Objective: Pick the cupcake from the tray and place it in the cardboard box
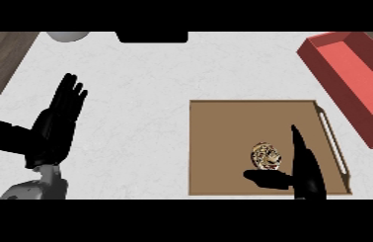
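At the far left, the left hand (55, 125) rests open, fingers straight and pointing up. To its right, a brown tray (218, 137) lies on the counter. The cupcake (266, 155) sits on the tray, just left of the right hand's fingers and just above its thumb. The right hand (307, 177) is open, fingers straight and pressed together, thumb stuck out sideways, not closed on the cupcake. Beyond it, up and right, stands a red box (342, 68). By this showing, grasping, lifting and placing all remain.

Matt wooden tray (218, 137) on smooth marbled white counter (146, 78)
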You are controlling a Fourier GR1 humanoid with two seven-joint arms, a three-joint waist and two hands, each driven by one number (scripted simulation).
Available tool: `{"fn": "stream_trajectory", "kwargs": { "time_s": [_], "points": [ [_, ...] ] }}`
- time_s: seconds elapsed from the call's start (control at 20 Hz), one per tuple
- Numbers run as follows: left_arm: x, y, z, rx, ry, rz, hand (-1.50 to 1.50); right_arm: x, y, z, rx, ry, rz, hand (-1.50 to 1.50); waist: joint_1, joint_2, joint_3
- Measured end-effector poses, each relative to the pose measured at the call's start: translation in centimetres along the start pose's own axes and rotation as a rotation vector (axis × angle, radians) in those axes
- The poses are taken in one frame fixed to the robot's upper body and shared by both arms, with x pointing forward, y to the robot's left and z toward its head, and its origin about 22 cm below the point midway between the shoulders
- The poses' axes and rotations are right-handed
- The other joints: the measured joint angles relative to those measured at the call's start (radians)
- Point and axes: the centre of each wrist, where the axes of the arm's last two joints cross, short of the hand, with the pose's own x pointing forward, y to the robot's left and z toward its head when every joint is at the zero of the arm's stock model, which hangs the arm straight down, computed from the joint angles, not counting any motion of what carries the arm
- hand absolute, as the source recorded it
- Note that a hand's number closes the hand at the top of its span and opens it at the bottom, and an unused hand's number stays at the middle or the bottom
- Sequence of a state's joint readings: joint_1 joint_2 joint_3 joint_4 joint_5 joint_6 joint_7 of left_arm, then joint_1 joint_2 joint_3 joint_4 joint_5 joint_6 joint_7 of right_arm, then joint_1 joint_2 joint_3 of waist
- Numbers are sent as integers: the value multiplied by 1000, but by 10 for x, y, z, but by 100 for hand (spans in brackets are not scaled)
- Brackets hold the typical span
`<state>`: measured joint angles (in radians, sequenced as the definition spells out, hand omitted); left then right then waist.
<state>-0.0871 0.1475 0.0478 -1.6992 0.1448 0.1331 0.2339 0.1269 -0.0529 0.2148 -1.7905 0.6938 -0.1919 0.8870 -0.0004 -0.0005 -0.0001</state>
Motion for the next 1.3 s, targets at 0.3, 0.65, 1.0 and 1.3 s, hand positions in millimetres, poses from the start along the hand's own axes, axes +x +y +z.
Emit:
{"fn": "stream_trajectory", "kwargs": {
  "time_s": [0.3,0.65,1.0,1.3],
  "points": [
    [-6,-4,-4,-1,0,-3,0,-4,11,-7,0,7,9,-150,0,0,0],
    [-4,-3,-5,-7,4,-1,0,-14,20,-11,-7,-12,26,150,-1,0,0],
    [-1,4,-9,-4,3,-7,0,-12,18,-19,-55,-86,122,150,-1,-1,-2],
    [-2,1,-7,-6,3,-5,0,0,22,-14,-130,-116,157,150,0,0,0]
  ]
}}
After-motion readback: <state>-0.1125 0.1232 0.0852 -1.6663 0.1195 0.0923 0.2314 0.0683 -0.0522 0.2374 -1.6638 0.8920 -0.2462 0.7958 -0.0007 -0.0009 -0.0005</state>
